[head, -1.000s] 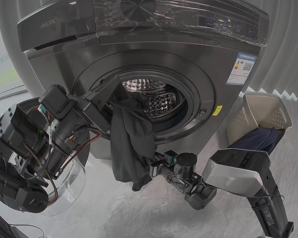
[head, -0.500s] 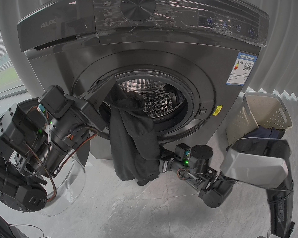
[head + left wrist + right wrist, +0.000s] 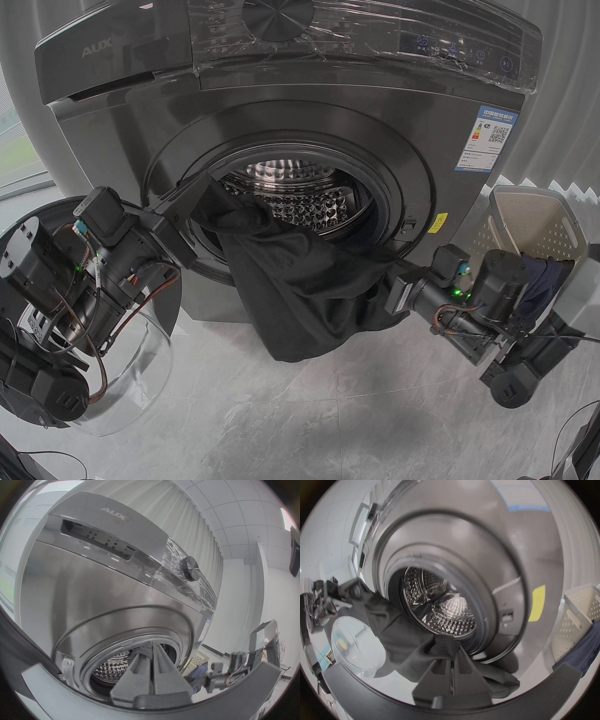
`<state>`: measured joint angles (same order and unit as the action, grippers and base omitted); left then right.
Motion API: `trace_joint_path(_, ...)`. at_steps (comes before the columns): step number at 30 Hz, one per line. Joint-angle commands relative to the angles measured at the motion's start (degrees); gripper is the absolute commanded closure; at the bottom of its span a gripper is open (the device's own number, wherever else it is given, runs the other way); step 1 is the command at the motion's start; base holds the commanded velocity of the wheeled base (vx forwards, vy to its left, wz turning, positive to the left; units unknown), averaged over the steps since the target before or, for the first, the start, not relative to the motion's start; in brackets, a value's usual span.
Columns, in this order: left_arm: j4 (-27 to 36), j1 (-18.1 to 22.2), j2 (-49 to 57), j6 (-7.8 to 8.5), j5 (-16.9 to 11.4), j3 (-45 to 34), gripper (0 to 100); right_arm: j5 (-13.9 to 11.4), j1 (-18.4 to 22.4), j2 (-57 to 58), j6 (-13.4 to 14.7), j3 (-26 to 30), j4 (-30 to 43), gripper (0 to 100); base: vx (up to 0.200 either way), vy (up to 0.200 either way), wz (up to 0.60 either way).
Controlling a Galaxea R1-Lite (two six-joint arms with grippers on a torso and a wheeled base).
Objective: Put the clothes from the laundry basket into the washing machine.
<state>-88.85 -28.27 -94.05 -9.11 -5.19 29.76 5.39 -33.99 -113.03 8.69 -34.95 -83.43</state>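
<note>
- my left gripper (image 3: 199, 187) sits at the left middle of the head view, at the rim of the washing machine (image 3: 300, 112) opening. its jaws are pressed together, pinching one upper corner of the black garment (image 3: 300, 281).
- in my left wrist view the pads (image 3: 140, 670) meet, with a tuft of dark cloth at their tips.
- my right gripper (image 3: 392, 284) is at the right middle of the head view, beside the lower right of the opening. its jaws are clamped tight on the garment's other end.
- the garment stretches between my two grippers across the lower front of the opening. most of it hangs outside over the rim, in front of the drum (image 3: 294, 187).
- the laundry basket (image 3: 537, 219) leans at the right edge, with navy cloth (image 3: 544, 275) in it.
- the glass door (image 3: 125, 375) stands open at the lower left.
</note>
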Motion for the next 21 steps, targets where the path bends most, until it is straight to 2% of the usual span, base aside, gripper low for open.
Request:
trace_joint_path(1,-0.01,2.25,-0.08,-0.21,-0.08,-1.46,100,-0.03,2.43,10.11,0.27,4.89,0.02,100,0.000,0.000,0.00)
trace_joint_path(4,-0.01,3.13,-0.17,-0.91,-0.17,-1.72,100,-0.11,2.79,13.28,-0.08,7.97,0.55,100,0.000,0.000,0.00)
trace_joint_path(8,-0.01,4.36,-0.26,-1.79,-0.43,-1.72,100,-0.47,3.31,14.51,-0.17,7.88,0.90,100,0.000,0.000,0.00)
trace_joint_path(10,-0.01,5.07,-0.34,-1.97,-0.43,-1.90,100,-0.64,4.90,14.42,-0.17,7.44,0.73,100,0.000,0.000,0.00)
trace_joint_path(14,-0.10,6.12,-0.61,-1.97,-0.52,-2.34,100,-1.35,6.65,14.24,-0.08,7.53,0.11,100,0.000,0.000,0.00)
trace_joint_path(21,-0.10,6.47,-0.70,-1.79,-0.70,-3.04,100,-1.43,6.92,14.15,-0.08,8.32,0.02,100,0.000,0.000,0.00)
